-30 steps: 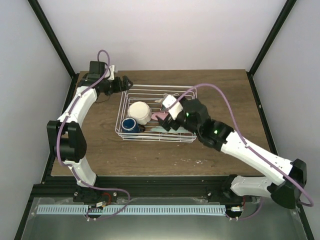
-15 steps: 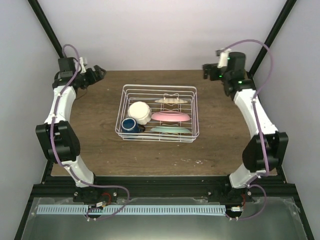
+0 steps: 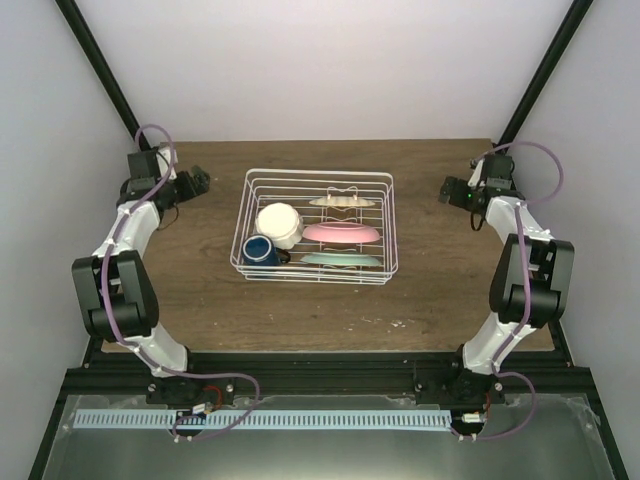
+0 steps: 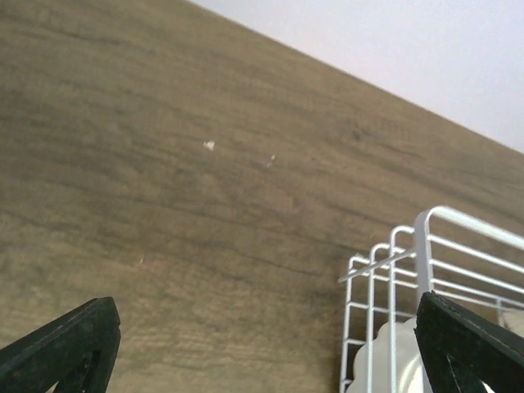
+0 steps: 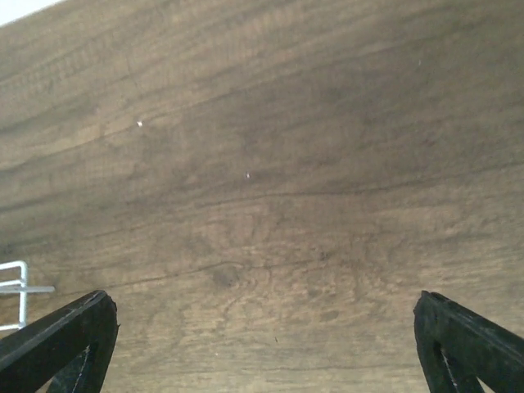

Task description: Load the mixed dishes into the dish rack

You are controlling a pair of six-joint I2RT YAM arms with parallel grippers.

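dishes: mug (image 3: 260, 250), bowl (image 3: 279, 224), plates (image 3: 341, 233) sit in dish rack (image 3: 318, 172), middle of frame | handling: hard, slippery, breakable; hold by rims | left end effector (image 3: 197, 183), right end effector (image 3: 447, 190): spread apart, empty

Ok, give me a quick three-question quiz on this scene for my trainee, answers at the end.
1. True or false: in the dish rack, the pink plate stands farther from the arm bases than the pale green plate.
2. The blue mug sits: A) in the rack's far-right corner; B) in its near-left corner, by the cream bowl; C) on the pink plate.
3. What do the left gripper and right gripper hold?
Key: 1 true; 2 B; 3 nothing, both open.
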